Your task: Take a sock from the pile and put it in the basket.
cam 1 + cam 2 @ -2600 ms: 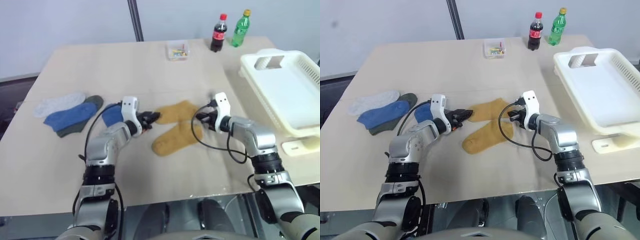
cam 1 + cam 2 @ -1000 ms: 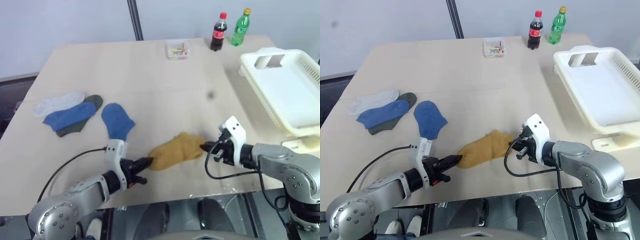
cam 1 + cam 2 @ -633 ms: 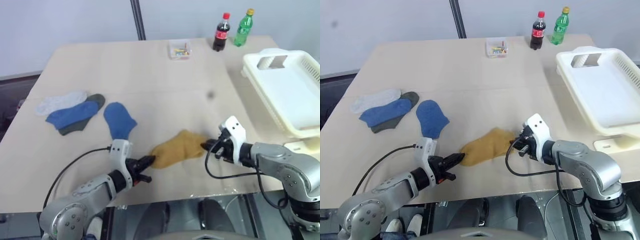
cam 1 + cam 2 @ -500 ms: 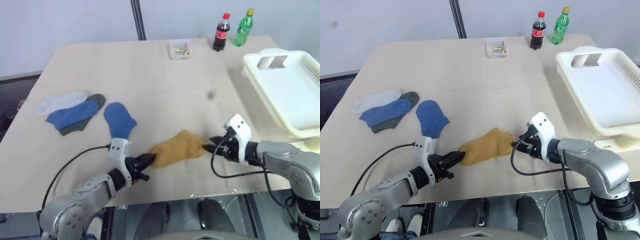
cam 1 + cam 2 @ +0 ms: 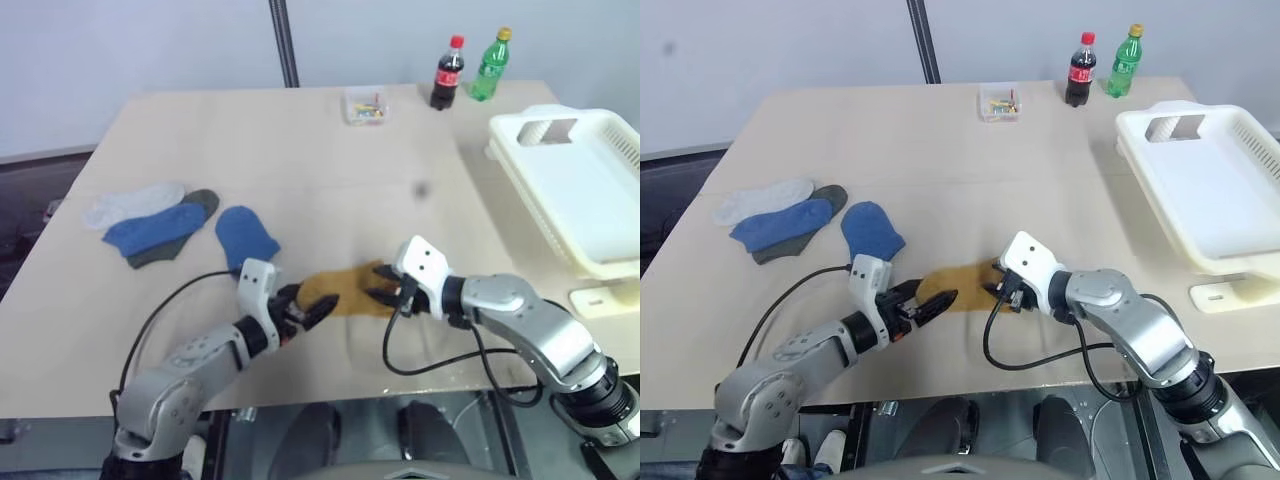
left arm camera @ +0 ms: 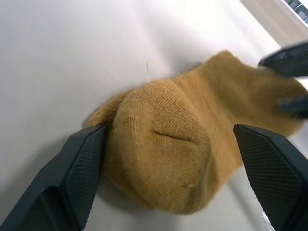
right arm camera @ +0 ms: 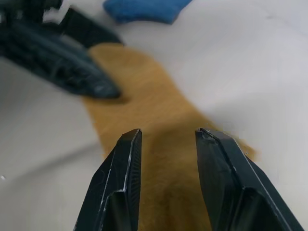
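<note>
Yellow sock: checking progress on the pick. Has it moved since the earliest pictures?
Yes. The sock then lay beside the lone blue sock; now it lies nearer the table's front edge than that sock.

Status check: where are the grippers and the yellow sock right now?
Left gripper open at one end of the mustard-yellow fabric sock; right gripper open at the other. Sock bunched on the wooden table, ungripped. Cream-white slotted plastic basket empty, path unobstructed.

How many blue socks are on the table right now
2. One blue sock lies in the small heap at the table's left, over the grey-green sock and beside the white sock. The other blue sock lies alone, just right of that heap. More may be hidden underneath.
</note>
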